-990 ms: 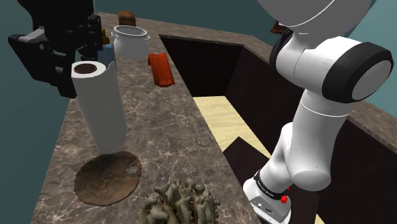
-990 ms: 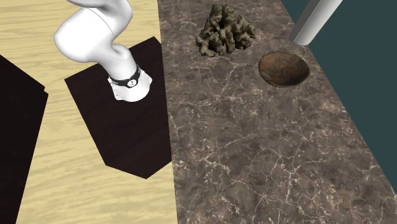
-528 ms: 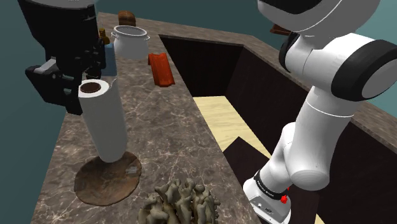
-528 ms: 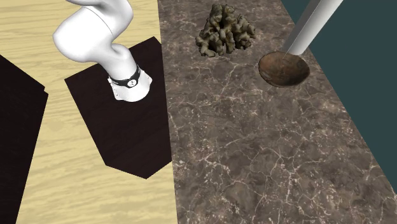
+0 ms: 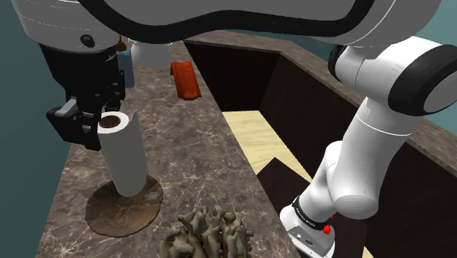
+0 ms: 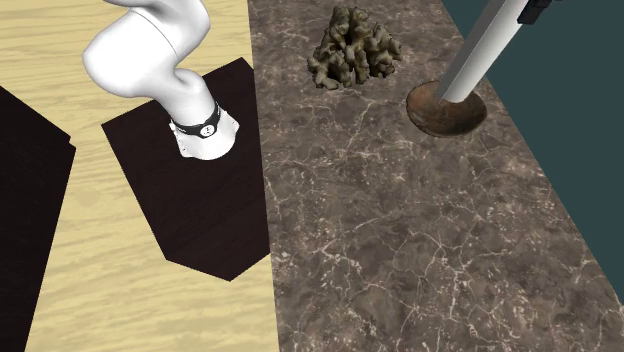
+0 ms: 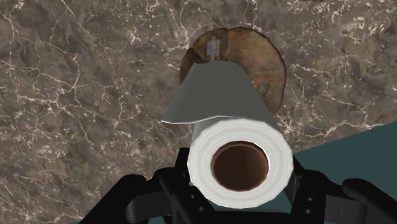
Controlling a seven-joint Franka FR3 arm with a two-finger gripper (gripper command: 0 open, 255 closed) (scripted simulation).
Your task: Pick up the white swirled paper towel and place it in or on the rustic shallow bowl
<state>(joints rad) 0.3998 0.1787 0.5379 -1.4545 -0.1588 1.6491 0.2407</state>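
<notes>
A white paper towel roll point(image 5: 126, 160) with a brown core stands nearly upright, leaning a little. My black gripper point(image 5: 101, 124) is shut on its upper end. The roll's lower end reaches into the shallow brown bowl point(image 5: 121, 212) on the marble counter; I cannot tell whether it touches. In the second exterior view the roll point(image 6: 480, 55) slants down into the bowl point(image 6: 440, 115). From the wrist, the gripper point(image 7: 240, 186) clasps the roll point(image 7: 219, 95) from both sides, and the bowl point(image 7: 264, 57) lies beyond its far end.
A lumpy brown coral-like piece point(image 5: 209, 233) sits beside the bowl near the counter's front. Farther back lie an orange-red object point(image 5: 185, 79) and a white pot point(image 5: 150, 53). The counter point(image 6: 400, 240) ends close to the bowl at a teal wall. My stand point(image 6: 200, 135) is on the floor.
The gripper has come down with the roll. The roll's lower end, which hung above the bowl a second ago, now sits inside the bowl's rim.
</notes>
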